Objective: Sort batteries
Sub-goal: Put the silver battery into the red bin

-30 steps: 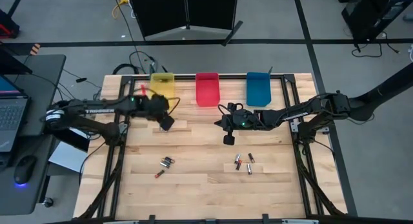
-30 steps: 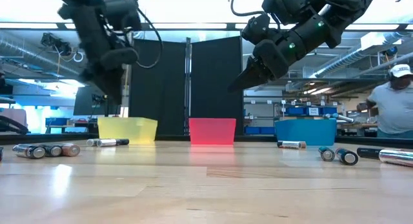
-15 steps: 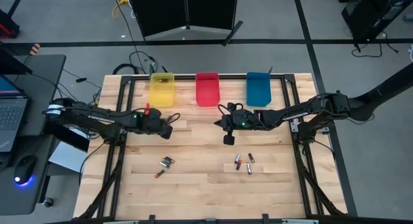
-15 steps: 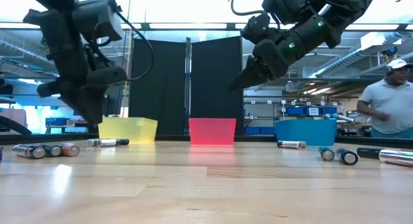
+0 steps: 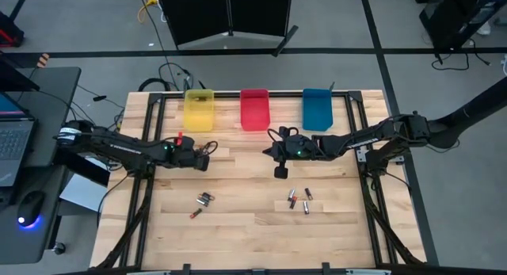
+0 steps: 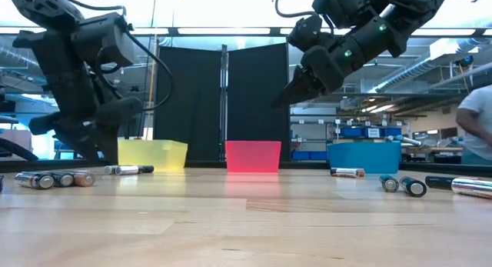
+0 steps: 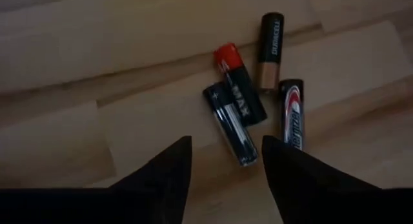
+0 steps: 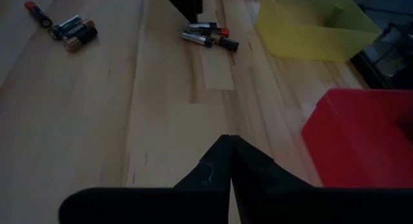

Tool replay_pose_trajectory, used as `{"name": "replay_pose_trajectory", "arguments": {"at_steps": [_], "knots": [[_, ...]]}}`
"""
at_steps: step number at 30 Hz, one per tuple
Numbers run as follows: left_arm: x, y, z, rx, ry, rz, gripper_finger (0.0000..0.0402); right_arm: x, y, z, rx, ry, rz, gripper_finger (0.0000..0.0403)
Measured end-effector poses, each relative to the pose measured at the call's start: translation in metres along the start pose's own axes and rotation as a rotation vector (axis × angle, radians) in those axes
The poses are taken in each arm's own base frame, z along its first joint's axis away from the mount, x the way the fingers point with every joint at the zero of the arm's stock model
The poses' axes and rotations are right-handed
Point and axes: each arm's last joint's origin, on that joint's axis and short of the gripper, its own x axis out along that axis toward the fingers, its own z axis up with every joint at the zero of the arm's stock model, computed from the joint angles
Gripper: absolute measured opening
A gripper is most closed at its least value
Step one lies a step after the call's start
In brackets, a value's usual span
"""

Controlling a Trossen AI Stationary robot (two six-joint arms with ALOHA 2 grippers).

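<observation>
I held the left pincer (image 7: 222, 161) spread apart just above four batteries (image 7: 245, 114) clustered at the tabletop's (image 5: 253, 227) left-centre, ready to straddle one, while the right pincer (image 5: 280, 172) waited closed mid-frame.

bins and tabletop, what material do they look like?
Yellow bin, red bin and blue bin: likely plastic; the yellow one looks translucent in the low view, the others more solid-coloured with a smooth sheen. Tabletop: wood, butcher-block style; visible plank seams and grain, with a light satin finish that reflects the bins.
</observation>
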Motion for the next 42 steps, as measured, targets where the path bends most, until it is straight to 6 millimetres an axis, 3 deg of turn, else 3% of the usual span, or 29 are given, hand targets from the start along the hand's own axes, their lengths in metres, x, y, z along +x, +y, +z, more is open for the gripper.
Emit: {"name": "replay_pose_trajectory", "arguments": {"at_steps": [32, 37, 42], "knots": [[0.018, 0.004, -0.008, 0.069, -0.028, 0.09, 0.0196, 0.0, 0.001, 0.0, -0.01, -0.002, 0.004, 0.0016], [0.017, 0.008, -0.009, 0.089, -0.016, 0.126, 0.0158, 0.0, 0.001, 0.0, -0.012, -0.002, 0.004, 0.0019], [0.017, 0.01, -0.01, 0.181, 0.0, 0.147, 0.008, 0.0, 0.001, 0.0, -0.012, -0.002, 0.004, 0.0016]]}}
